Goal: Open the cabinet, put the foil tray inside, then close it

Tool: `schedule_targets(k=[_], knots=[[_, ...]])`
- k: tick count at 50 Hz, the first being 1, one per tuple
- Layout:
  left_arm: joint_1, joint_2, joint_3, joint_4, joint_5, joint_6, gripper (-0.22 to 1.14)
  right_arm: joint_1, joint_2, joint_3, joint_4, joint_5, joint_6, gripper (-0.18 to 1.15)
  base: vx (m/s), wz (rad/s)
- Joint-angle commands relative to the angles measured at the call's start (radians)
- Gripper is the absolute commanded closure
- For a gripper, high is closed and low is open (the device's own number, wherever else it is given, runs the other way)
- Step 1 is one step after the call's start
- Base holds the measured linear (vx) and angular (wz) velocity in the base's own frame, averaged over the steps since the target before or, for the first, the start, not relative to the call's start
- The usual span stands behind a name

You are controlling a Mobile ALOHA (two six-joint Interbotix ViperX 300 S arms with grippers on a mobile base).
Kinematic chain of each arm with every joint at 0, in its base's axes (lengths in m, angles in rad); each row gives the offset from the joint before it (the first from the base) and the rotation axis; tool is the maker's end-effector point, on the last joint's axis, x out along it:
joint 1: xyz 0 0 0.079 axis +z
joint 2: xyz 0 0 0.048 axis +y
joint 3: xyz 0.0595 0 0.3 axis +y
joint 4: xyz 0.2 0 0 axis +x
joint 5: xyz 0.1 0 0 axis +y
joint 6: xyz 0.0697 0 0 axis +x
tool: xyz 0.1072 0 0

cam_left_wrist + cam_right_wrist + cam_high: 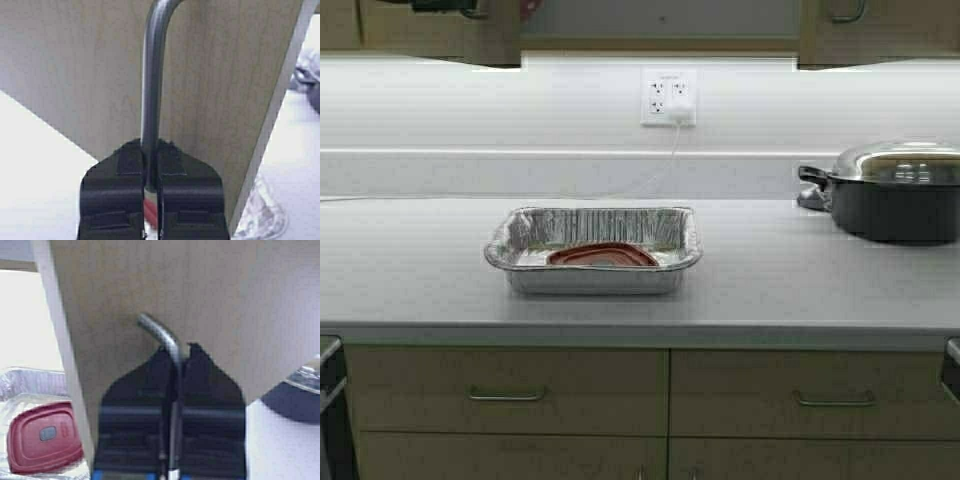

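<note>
At the top of the high view hang the cabinet (880,30) doors. Both grippers, left gripper (151,200) and right gripper (172,440), have their jaws clamped on the 2 curved handles, apparently to pull. Mid-counter (770,290) waits the foil tray (593,250).

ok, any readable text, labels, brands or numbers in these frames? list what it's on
No readable text in any view.
Red lid in the foil tray: a small embossed mark at its centre, too blurred to read.
Wall outlet, pot, cabinet door: no markings visible.
Left gripper and right gripper: no labels visible.
</note>
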Motion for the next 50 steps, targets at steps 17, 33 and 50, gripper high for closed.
schedule_targets(k=[17, 33, 50], knots=[[-0.006, -0.181, 0.077, 0.063, 0.160, 0.037, -0.19, -0.009, -0.132, 0.037, -0.032, 0.360, -0.002, -0.09, -0.02, -0.02], [-0.055, -0.442, 0.121, 0.066, 0.397, 0.025, 0.61, 0.020, -0.353, 0.071, -0.043, 0.578, 0.077, 0.15, 0.00, 0.03], [-0.304, -0.140, 0.003, 0.071, 0.156, 0.011, 0.86, 0.321, -0.067, -0.089, -0.066, 0.261, 0.123, 0.93, -0.02, 0.03]])
